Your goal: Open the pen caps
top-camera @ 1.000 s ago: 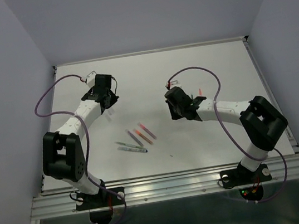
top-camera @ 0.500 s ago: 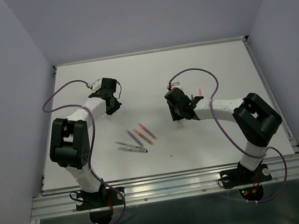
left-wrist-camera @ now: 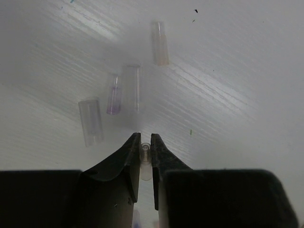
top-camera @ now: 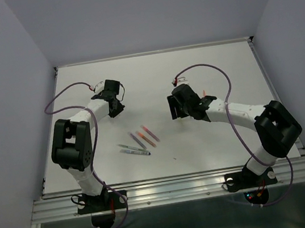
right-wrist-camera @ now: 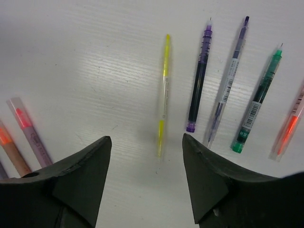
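Left gripper (left-wrist-camera: pixel 146 140) clamped on a clear cap (left-wrist-camera: pixel 145 166); four loose caps (left-wrist-camera: pixel 131 88) lie just above. Right gripper (right-wrist-camera: pixel 146 142) spread over four bare-tipped pens (right-wrist-camera: pixel 198 85). Capped pens (right-wrist-camera: pixel 28 127), lower left, apparently left to do.

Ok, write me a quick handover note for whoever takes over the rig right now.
Left pincer: shut on a clear cap, low over four loose caps lying on the table.
Right pincer: open and empty, above the yellow pen.
Done: the yellow pen, two purple pens and green pen look uncapped.
Left: two red-orange pens look capped. The mid-table pen cluster is too small to judge.
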Motion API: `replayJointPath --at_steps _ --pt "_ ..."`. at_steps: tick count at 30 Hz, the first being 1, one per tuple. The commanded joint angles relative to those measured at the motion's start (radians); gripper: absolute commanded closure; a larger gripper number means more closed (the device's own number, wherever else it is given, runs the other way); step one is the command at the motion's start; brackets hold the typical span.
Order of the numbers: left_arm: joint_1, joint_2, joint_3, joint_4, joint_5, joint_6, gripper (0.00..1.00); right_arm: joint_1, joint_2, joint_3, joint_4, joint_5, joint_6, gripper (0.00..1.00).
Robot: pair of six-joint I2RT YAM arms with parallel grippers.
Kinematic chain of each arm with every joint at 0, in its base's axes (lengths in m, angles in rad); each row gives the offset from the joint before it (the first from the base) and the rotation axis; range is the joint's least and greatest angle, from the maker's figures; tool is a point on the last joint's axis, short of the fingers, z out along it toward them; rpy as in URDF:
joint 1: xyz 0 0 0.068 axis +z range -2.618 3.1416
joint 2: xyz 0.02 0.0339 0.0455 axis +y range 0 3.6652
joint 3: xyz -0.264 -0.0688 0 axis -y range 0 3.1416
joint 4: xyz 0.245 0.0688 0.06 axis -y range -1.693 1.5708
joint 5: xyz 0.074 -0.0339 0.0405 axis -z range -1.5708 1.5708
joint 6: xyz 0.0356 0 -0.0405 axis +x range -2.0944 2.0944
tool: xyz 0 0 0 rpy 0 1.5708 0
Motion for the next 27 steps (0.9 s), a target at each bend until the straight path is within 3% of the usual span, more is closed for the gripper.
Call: replayJointPath --at_steps 1,2,6,11,15,21,22,27 --pt "-0.005 -0.002 0.001 -0.003 -0.008 -0.006 0.74 -0.005 -0.061 0.035 0.015 -0.022 -0.022 0.28" --pt "-0.006 -0.007 0.000 -0.003 -0.006 -0.006 0.69 -0.005 -0.073 0.034 0.017 -0.038 -0.034 0.20" --pt "-0.006 -0.019 0.000 -0.006 -0.009 -0.006 0.52 -0.005 -0.087 0.035 0.015 -0.099 -0.067 0.12" --pt "-0.008 -0.033 0.000 -0.009 -0.002 -0.004 0.50 -0.005 -0.107 0.028 0.028 -0.124 -0.085 0.07" --pt "-0.008 -0.051 -0.002 -0.012 -0.006 -0.001 0.40 -0.005 -0.109 0.022 0.032 -0.147 -0.088 0.02" --pt "-0.008 -0.083 -0.003 -0.030 -0.011 -0.001 0.38 -0.005 -0.098 0.023 0.032 -0.202 -0.119 0.00" --pt "-0.008 -0.103 -0.002 -0.032 -0.011 0.001 0.35 -0.005 -0.092 0.025 0.032 -0.216 -0.127 0.00" --pt "-0.008 -0.213 0.010 -0.044 -0.011 0.017 0.01 0.093 -0.012 0.071 0.031 -0.219 -0.192 0.00"
